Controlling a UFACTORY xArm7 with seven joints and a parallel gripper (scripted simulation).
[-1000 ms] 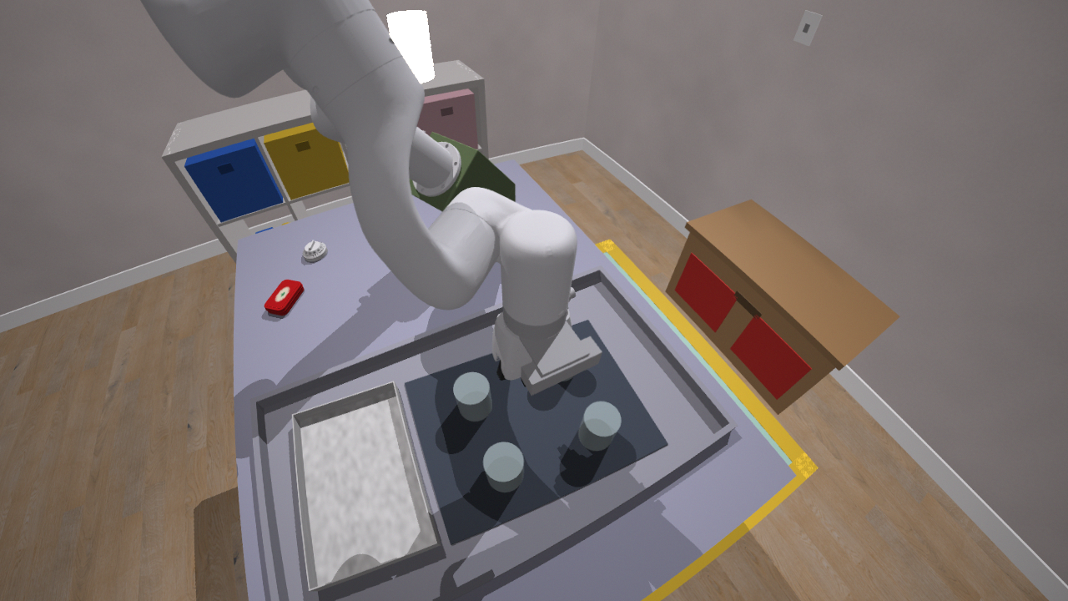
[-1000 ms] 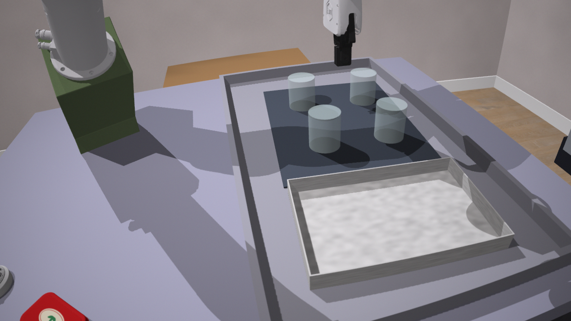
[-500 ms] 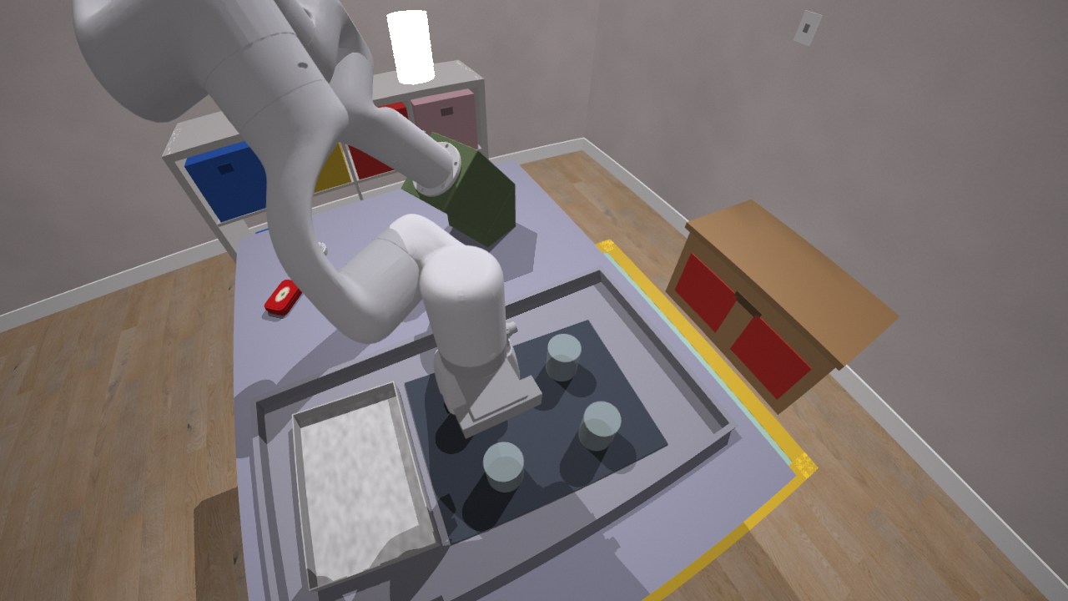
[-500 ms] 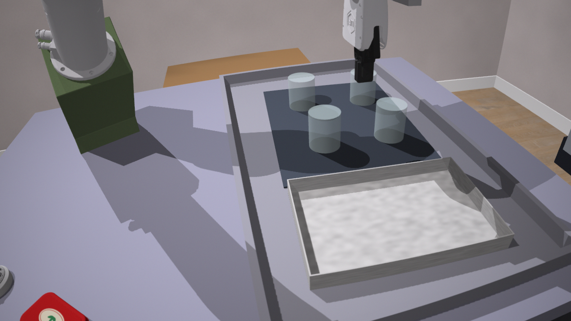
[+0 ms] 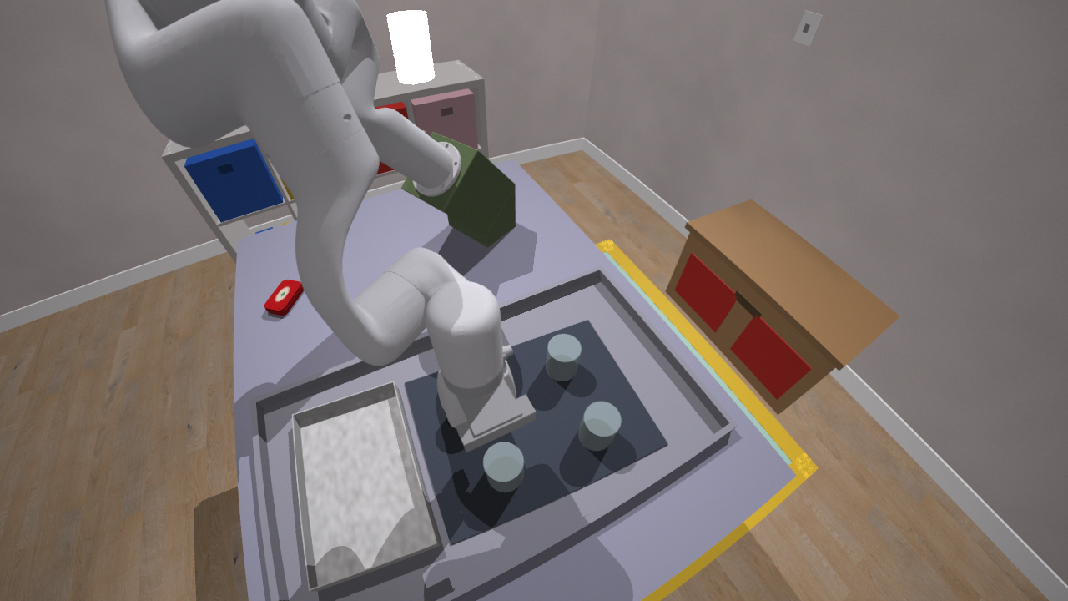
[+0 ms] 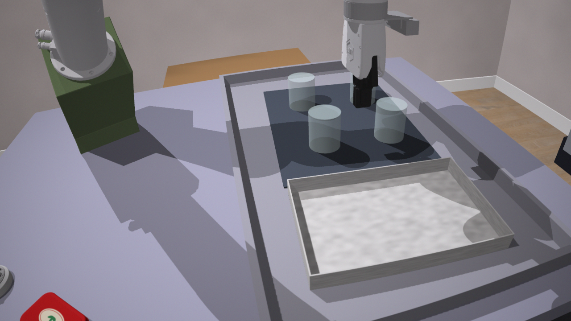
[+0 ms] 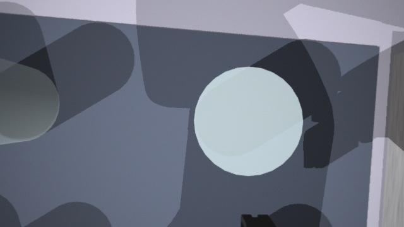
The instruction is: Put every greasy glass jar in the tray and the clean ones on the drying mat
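Three clear glass jars [image 5: 562,357] [image 5: 601,424] [image 5: 503,465] stand upright on the dark drying mat [image 5: 556,418] [image 6: 279,103] [image 7: 110,157]. They also show in the exterior view [image 6: 301,91] [image 6: 324,128] [image 6: 390,119]. My gripper [image 6: 364,99] [image 7: 257,219] is shut and empty, low over the mat among the jars. In the exterior view its black fingers cover most of a fourth jar at the back; I cannot tell if they touch it. In the top view the wrist housing [image 5: 492,411] hides another jar and the fingers. The wrist view shows one jar [image 7: 248,121] from above and another [image 7: 22,104] at the left. The tray [image 5: 343,401] [image 6: 399,271] [image 7: 396,173] beside the mat holds no jar.
A low grey wall [image 5: 552,291] [image 6: 232,132] rings the mat and tray. The green arm base [image 5: 485,201] [image 6: 95,95] stands behind. A red button [image 5: 284,296] [image 6: 51,311] lies on the table. A wooden cabinet [image 5: 776,299] and a shelf with bins [image 5: 231,179] stand off the table.
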